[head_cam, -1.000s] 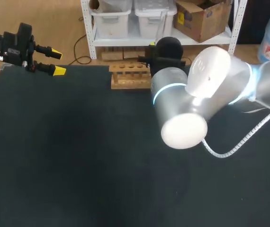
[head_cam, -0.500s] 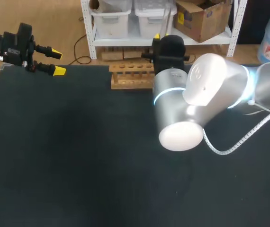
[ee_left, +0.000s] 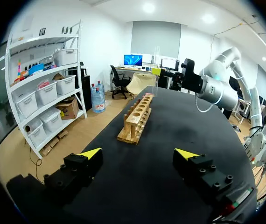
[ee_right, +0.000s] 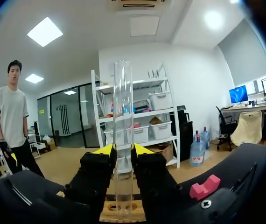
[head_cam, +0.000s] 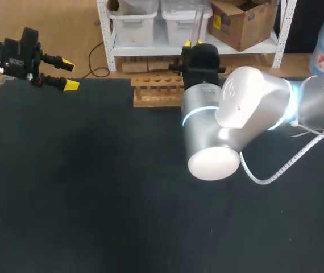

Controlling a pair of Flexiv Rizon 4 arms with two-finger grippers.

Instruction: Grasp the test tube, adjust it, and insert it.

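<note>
The right end effector [ee_right: 122, 150] clamps the test tube [ee_right: 122, 116] upright above the rack [head_cam: 156, 91] (left end effector [ee_left: 138, 153] spread apart, well away from the rack), so slight tilt or offset could jam its base on a hole's rim.

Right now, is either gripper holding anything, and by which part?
The right gripper holds the test tube upright, pinched around its middle. The left gripper is open and empty.
</note>
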